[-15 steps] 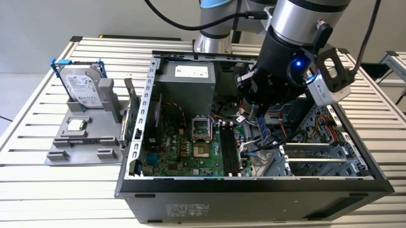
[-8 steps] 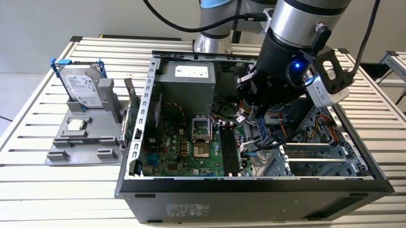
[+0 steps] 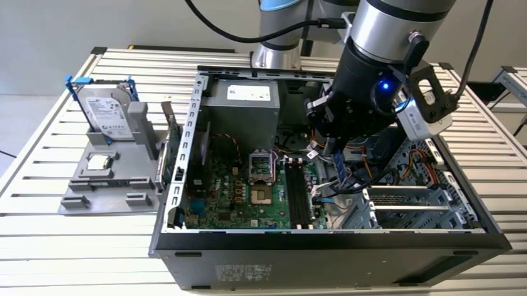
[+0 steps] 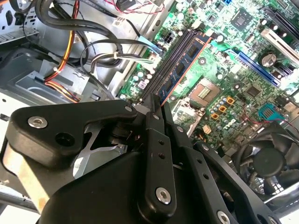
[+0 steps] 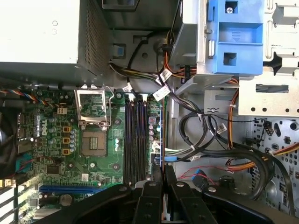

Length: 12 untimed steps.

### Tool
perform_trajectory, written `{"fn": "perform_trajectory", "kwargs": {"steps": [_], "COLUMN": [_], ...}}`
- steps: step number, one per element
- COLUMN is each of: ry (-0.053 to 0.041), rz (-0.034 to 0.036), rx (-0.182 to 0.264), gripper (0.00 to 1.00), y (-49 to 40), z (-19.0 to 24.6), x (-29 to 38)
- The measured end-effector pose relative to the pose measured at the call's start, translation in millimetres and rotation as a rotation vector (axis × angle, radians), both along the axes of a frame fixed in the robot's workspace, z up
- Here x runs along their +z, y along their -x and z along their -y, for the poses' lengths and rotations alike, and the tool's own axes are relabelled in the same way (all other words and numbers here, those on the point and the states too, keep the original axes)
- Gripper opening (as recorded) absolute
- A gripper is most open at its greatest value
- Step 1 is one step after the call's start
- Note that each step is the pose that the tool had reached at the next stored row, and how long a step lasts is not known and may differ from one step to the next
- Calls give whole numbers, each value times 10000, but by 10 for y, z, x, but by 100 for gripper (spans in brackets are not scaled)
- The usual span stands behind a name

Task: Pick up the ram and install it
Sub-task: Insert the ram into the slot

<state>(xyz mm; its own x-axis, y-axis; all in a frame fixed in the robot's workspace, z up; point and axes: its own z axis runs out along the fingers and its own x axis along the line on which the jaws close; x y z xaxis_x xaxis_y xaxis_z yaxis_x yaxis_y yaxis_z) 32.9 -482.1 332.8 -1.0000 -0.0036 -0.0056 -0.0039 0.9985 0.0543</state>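
The gripper (image 3: pixel 339 161) hangs inside the open computer case (image 3: pixel 329 237), clamped on the ram (image 4: pixel 183 65) above the black memory slots (image 5: pixel 135 140). Free room is narrow: loose cables (image 5: pixel 219 144) crowd the exterior view's right of the slots, the processor socket (image 5: pixel 96 140) lies left, and the grey power supply (image 3: pixel 247 105) walls the far side.

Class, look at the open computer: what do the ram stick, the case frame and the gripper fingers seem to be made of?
The ram: blue circuit board, probably fibreglass laminate, carrying dark chips. The case frame: bare sheet metal by its dull grey sheen and punched holes. The gripper fingers: matte black, metal or hard plastic, with shiny screws.
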Motion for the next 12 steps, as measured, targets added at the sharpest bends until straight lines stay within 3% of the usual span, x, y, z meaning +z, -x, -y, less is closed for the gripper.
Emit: {"fn": "perform_trajectory", "kwargs": {"steps": [12], "ry": [1], "rz": [0], "rx": [0], "gripper": [0], "y": [0], "z": [-1], "x": [-56]}}
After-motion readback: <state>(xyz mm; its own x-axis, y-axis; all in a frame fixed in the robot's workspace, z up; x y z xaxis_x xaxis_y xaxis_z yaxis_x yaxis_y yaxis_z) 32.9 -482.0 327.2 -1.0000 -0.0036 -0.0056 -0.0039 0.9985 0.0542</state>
